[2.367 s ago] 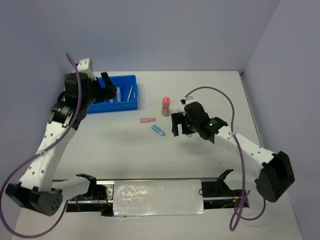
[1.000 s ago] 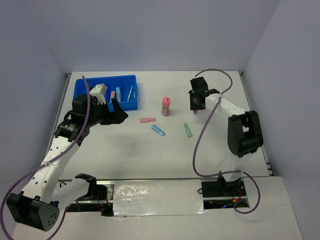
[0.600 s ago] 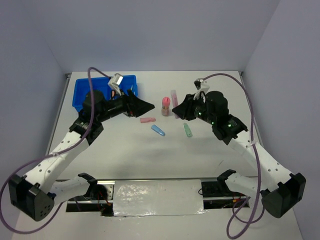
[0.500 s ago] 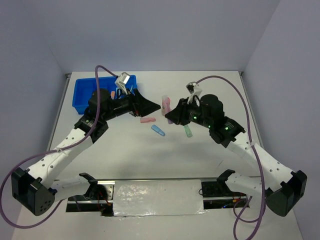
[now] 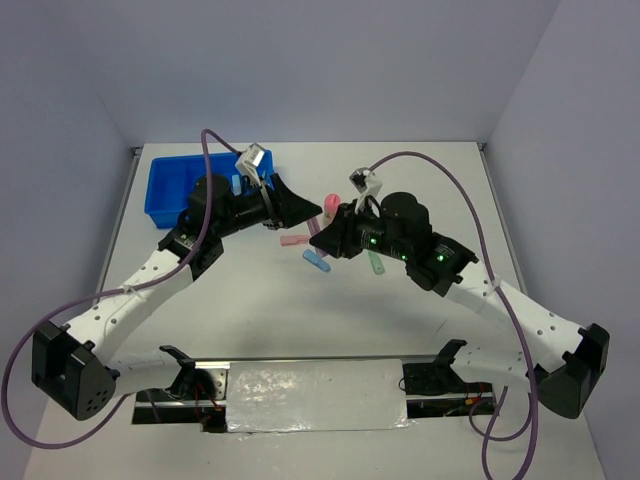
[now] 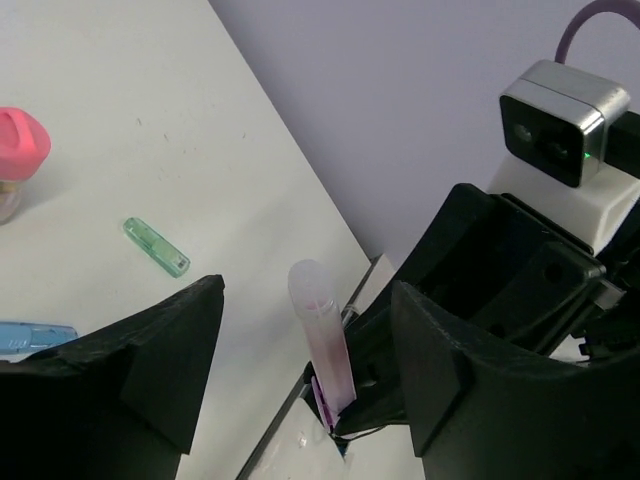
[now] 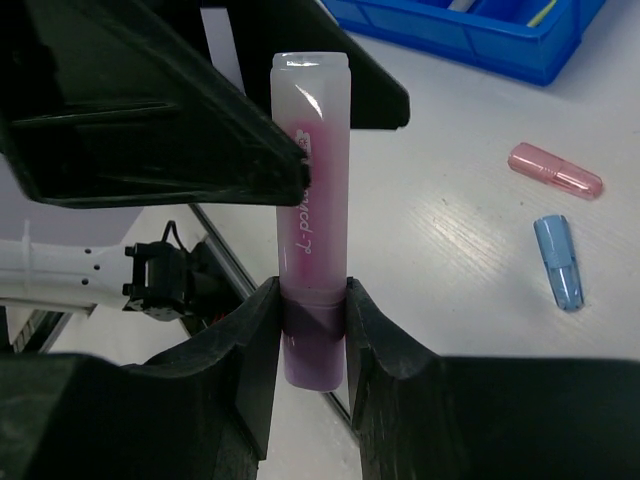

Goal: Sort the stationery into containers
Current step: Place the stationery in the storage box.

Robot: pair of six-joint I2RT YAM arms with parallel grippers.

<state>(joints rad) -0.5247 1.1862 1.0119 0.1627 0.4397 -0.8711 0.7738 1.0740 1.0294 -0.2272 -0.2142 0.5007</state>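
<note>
My right gripper (image 7: pixel 312 320) is shut on the lower end of a purple marker (image 7: pixel 310 230), holding it up above the table. The left gripper (image 6: pixel 308 300) stands open around the marker's (image 6: pixel 322 340) capped end, with a gap on each side. Both grippers meet in mid-air over the table's middle, left gripper (image 5: pixel 305 210) against right gripper (image 5: pixel 326 228). On the table lie a pink stick (image 5: pixel 291 241), a blue stick (image 5: pixel 316 261) and a green stick (image 5: pixel 376 264). A pink-capped cylinder (image 5: pixel 329 201) stands behind them. The blue tray (image 5: pixel 170 190) sits at the back left.
The tray (image 7: pixel 480 35) holds a few thin pens, partly hidden by the left arm. Grey walls close in the table at the back and both sides. A metal rail with cables runs along the near edge (image 5: pixel 310 385).
Both arms have swung in to the middle and met. The left gripper's fingers have come around the marker's cap and narrowed. The right gripper still holds the marker.
</note>
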